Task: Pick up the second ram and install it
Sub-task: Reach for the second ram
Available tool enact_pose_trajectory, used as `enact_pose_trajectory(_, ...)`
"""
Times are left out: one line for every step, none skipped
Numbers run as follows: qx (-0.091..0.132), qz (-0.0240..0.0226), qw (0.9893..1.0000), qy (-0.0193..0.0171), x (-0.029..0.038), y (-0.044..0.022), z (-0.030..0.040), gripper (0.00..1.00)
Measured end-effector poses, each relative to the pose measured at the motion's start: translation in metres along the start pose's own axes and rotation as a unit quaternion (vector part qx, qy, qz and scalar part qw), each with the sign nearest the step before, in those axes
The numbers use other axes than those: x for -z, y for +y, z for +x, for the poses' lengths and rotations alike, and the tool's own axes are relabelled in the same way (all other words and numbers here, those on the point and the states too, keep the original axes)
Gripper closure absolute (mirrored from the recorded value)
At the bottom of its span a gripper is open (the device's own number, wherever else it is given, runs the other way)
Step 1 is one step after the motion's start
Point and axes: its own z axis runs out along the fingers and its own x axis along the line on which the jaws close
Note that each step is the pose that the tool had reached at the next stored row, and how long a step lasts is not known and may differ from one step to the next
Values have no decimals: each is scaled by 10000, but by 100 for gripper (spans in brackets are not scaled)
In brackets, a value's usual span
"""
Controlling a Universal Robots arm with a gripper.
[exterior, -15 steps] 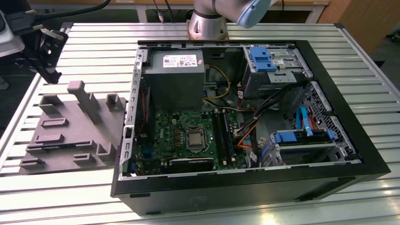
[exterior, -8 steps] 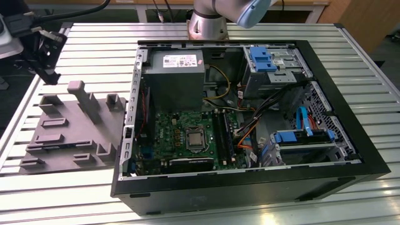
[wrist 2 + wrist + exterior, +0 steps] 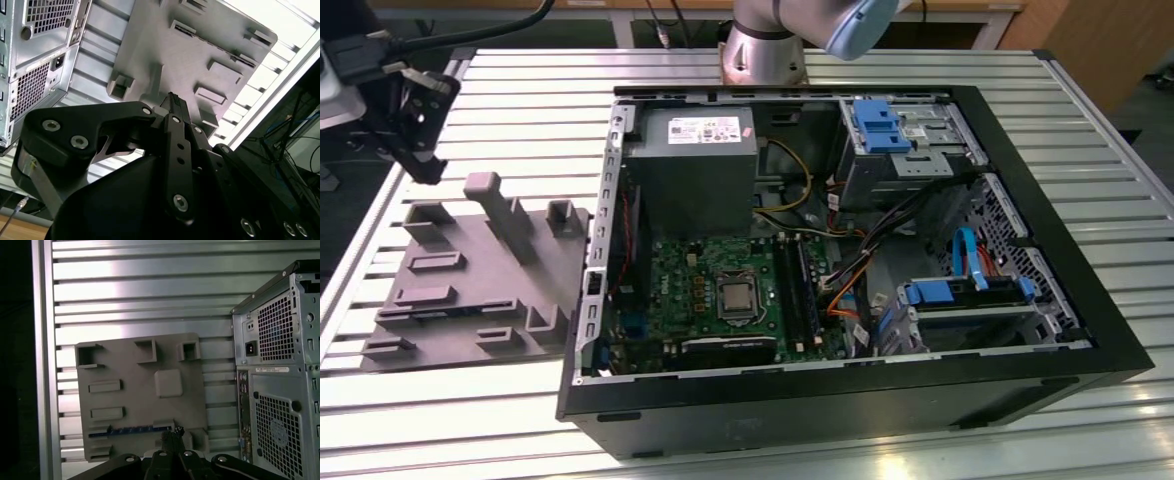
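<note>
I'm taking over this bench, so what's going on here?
A robot arm's claw hangs shut and empty near a grey tray on the slatted table. The tray sits beside an open computer case. In the first wrist view, a blue memory stick lies in the tray close to the claw's tips. It has not yet been picked up.

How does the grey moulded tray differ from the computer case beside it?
The tray is grey, low and flat with raised blocks; the case is a black, deep box, open on top. The tray holds a blue ram stick, seen in the first wrist view; the case holds a green motherboard and cables. Both lie on the slatted metal table.
</note>
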Motion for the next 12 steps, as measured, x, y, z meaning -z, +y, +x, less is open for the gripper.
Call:
enact_pose_trajectory(0, 0, 10000, 0, -2, -3, 2, 89)
enact_pose_trajectory(0, 0, 10000, 0, -3, -6, 5, 89)
enact_pose_trajectory(0, 0, 10000, 0, -6, -9, 7, 89)
enact_pose_trajectory(0, 0, 10000, 0, -7, -11, 9, 89)
enact_pose_trajectory(0, 0, 10000, 0, -9, -14, 11, 89)
enact_pose_trajectory(0, 0, 10000, 0, -11, -17, 14, 89)
enact_pose_trajectory(0, 0, 10000, 0, -13, -21, 16, 89)
enact_pose_trajectory(0, 0, 10000, 0, -15, -23, 19, 89)
enact_pose_trajectory(0, 0, 10000, 0, -16, -26, 21, 89)
enact_pose_trajectory(0, 0, 10000, 0, -18, -29, 23, 89)
enact_pose_trajectory(0, 0, 10000, 0, -20, -32, 25, 89)
enact_pose_trajectory(0, 0, 10000, 0, -22, -35, 27, 89)
